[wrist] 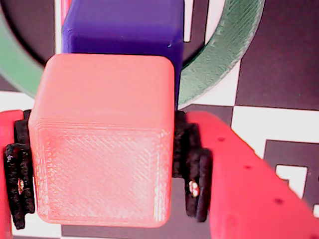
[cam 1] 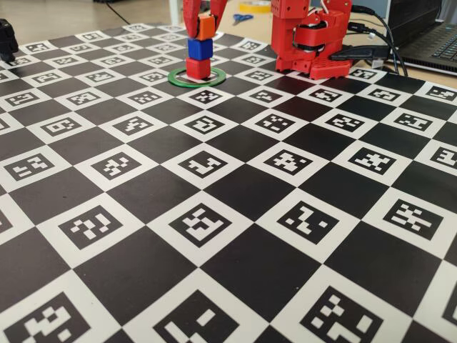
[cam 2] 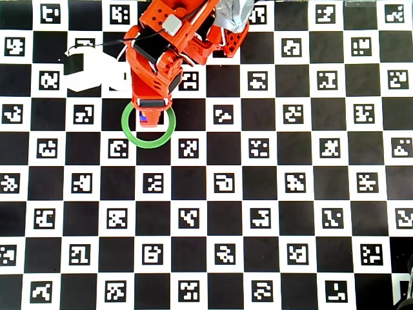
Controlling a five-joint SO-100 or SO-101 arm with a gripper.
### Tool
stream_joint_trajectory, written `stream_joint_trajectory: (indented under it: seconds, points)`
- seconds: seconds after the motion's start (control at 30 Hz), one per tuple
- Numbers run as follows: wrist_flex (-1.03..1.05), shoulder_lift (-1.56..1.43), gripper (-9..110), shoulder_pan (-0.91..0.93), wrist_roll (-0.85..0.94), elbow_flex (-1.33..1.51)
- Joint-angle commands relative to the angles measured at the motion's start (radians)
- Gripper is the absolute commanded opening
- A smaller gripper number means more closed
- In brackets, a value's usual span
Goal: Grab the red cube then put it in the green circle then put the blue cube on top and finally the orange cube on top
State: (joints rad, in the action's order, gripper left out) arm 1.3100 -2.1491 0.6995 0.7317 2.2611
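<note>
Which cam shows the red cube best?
The fixed view: the red cube sits in full side view inside the green circle, under the blue cube. The wrist view hides it behind the orange cube held in the claw. Overhead, the arm hides the stack.

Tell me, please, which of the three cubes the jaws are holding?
The orange cube, topmost, is clamped between the jaws; the blue cube and red cube sit stacked beneath it.

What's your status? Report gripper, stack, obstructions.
Gripper shut on orange cube, above blue cube. Blue sits on red cube inside green circle. Nothing in the way.
</note>
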Motion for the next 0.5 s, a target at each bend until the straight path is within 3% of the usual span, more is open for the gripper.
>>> stream_joint_trajectory:
  seconds: [0.0,0.47]
  points:
    - [-0.012,-0.063,12,0.011,0.006,-0.014]
    - [-0.009,-0.058,12,0.011,0.023,-0.009]
